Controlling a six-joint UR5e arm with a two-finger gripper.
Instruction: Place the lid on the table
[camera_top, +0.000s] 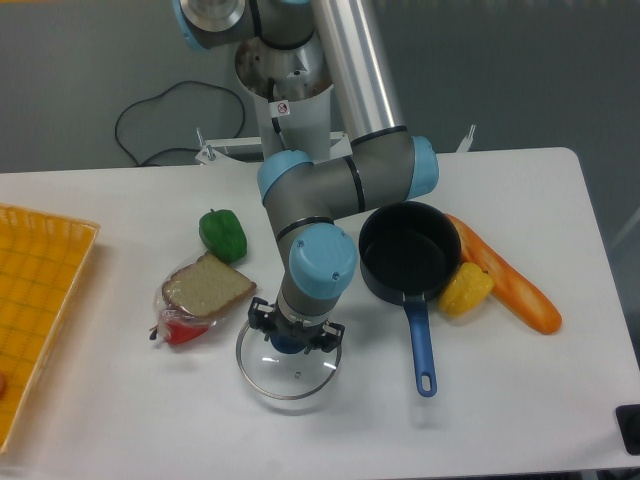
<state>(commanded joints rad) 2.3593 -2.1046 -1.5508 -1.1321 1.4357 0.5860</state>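
Gripper (294, 338) clenched on blue knob of lid (289, 364), approach straight down; knob is only graspable point on flat glass disc. Lid low over or on table (520, 400), contact unclear, at 8 o'clock from pot (409, 262), clear of sandwich (202, 295) at lid's 10. Lid: clear glass, thin metal rim, vent hole. Pot: matte black, blue handle.
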